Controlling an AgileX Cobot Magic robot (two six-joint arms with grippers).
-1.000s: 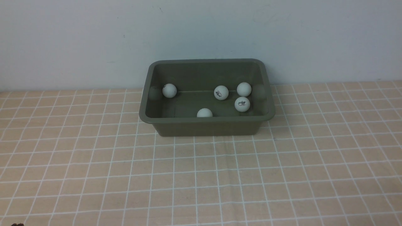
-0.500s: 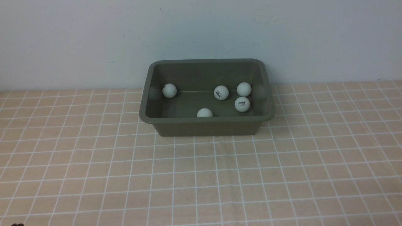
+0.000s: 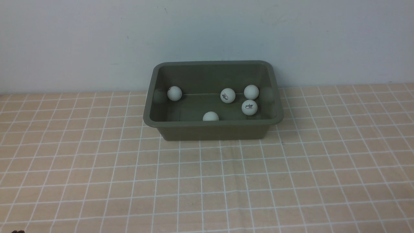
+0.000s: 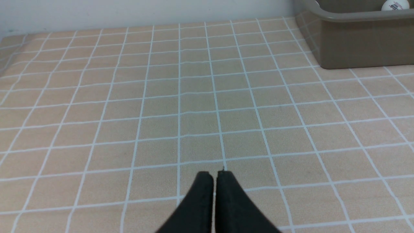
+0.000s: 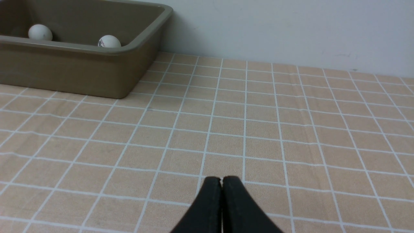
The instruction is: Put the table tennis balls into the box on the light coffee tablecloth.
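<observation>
Balls (image 3: 228,95) — five of them, all inside green box (image 3: 213,131) on tan cloth (image 3: 207,200). Loose ones: none in sight. Left gripper (image 4: 215,178) and right gripper (image 5: 222,181) — fingers pressed together, nothing pinched. Task looks finished; nothing apparent left to move.

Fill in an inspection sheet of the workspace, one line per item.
Surface: pale peach-tan cloth with thin white grid lines, slightly wrinkled.
Job's things: five small white plastic balls inside the rectangular olive-green plastic box, which stands upright on the cloth.
Clutter: nothing seen.
Grippers: left dark gripper shut, empty; right dark gripper shut, empty.
Cables: nothing seen.
Surroundings: pale bluish-white wall behind the box, faintly marked.
</observation>
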